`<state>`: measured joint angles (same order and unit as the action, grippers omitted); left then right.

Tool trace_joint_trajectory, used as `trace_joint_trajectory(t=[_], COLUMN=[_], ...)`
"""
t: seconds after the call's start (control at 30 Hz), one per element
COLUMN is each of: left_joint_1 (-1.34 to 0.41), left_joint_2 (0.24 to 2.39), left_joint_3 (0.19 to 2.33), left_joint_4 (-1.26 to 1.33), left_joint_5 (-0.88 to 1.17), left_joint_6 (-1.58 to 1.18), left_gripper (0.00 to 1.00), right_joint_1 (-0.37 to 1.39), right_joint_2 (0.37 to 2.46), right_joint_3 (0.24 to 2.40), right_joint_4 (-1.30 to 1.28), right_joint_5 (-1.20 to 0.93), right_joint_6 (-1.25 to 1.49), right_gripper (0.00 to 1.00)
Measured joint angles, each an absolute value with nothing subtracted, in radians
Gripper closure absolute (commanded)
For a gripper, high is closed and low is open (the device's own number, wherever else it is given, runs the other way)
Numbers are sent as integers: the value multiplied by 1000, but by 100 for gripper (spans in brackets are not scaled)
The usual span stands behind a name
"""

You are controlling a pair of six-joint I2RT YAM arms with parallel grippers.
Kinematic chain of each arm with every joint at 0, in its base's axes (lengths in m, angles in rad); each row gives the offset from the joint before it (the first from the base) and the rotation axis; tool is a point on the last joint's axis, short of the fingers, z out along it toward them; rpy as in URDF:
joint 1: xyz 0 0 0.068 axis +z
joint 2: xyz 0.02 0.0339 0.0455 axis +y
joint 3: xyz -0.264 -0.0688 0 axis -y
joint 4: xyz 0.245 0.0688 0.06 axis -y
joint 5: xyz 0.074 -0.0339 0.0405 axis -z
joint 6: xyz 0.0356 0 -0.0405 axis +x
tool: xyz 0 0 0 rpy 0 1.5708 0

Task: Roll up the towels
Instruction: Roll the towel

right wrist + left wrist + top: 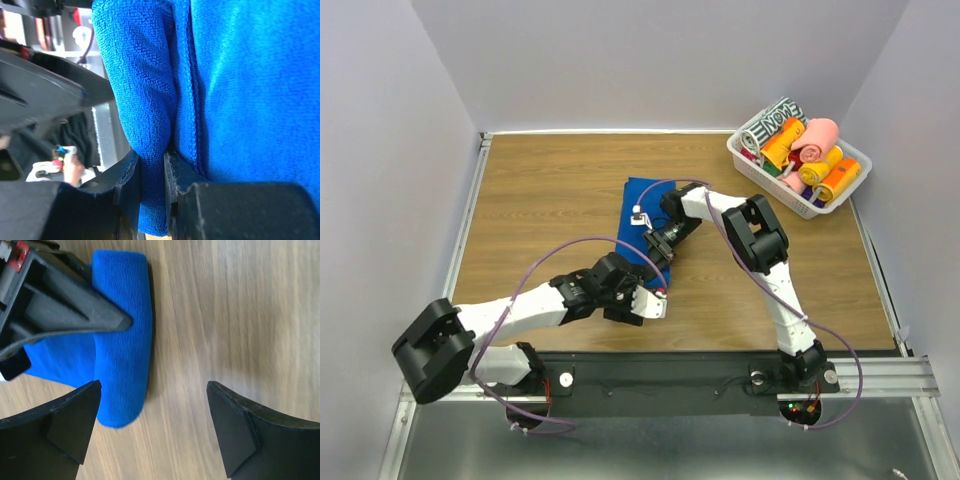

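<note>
1. The royal blue towel (638, 195) lies mid-table on the wooden table (540, 200); one edge is curled into a partial roll, and the rest lies flat.
2. The right gripper (152, 185) pinches that rolled fold; its jaws stand narrow, with cloth clamped between them.
3. The left gripper (155, 420) hangs just beside the roll's end, jaws spread wide and holding nothing.
4. A white basket (790, 195) of rolled towels sits at the far right corner, well apart from the blue towel.
</note>
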<state>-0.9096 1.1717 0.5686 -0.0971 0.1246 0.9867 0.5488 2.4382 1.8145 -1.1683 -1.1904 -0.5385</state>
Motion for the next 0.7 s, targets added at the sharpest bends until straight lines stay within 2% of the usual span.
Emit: trace_joint_trajectory(t=[0.3, 0.47, 0.57, 0.6, 0.7], left_joint_1=[-935, -936, -937, -937, -937], left_joint_2=[1345, 1404, 1438, 1445, 1466], left_joint_3=[569, 570, 570, 572, 577], left_joint_4=[44, 146, 203, 213, 225], left_joint_5=[55, 23, 10, 7, 4], left_joint_6=[1021, 1030, 1037, 1036, 1038], left_gripper=[24, 28, 40, 47, 61], right_joint_1=[539, 534, 532, 531, 531], right_joint_2=[2486, 2497, 2497, 2497, 2497], right_joint_3=[1857, 1861, 1861, 1861, 1861], right_joint_4=[-1244, -1275, -1283, -1286, -1294], right_joint_5=[-1223, -1228, -1227, -1227, -1224], right_joint_6=[-565, -584, -593, -597, -606], right_gripper=[79, 80, 80, 80, 79])
